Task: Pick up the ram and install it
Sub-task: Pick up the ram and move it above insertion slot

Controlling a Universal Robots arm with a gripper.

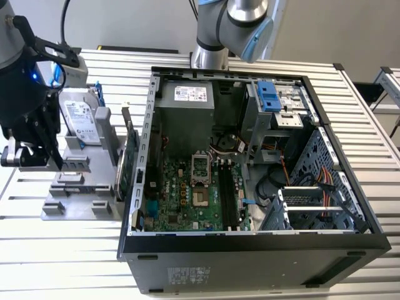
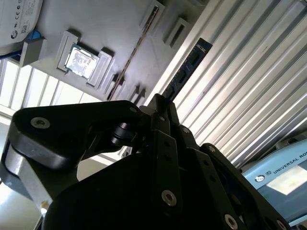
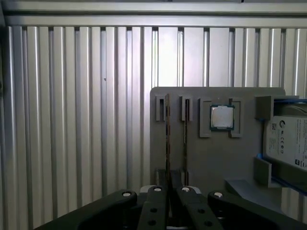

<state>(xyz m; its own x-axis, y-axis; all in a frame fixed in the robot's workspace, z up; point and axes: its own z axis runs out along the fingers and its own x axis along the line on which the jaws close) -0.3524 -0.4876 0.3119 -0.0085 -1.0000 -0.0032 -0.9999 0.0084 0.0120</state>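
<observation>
My gripper (image 1: 49,156) hangs over the grey parts holder (image 1: 75,187), at the exterior view's left of the open computer case (image 1: 250,244). It is shut on the ram (image 2: 188,69), a thin dark stick with small chips that juts out from between the fingers (image 2: 165,143). In the first wrist view the ram (image 3: 167,139) appears edge-on above the gripper (image 3: 169,187), in front of the holder (image 3: 211,158). The black memory slots (image 1: 226,199) lie on the green motherboard (image 1: 181,200) inside the case, well away from the gripper.
A second thin stick (image 3: 185,134) stands in a slot of the holder. The holder also carries a square silver CPU (image 3: 222,117), a hard drive (image 1: 81,119) and a large green expansion card (image 1: 127,165). The arm's base (image 1: 209,53) stands behind the case on the slatted metal table (image 1: 69,262).
</observation>
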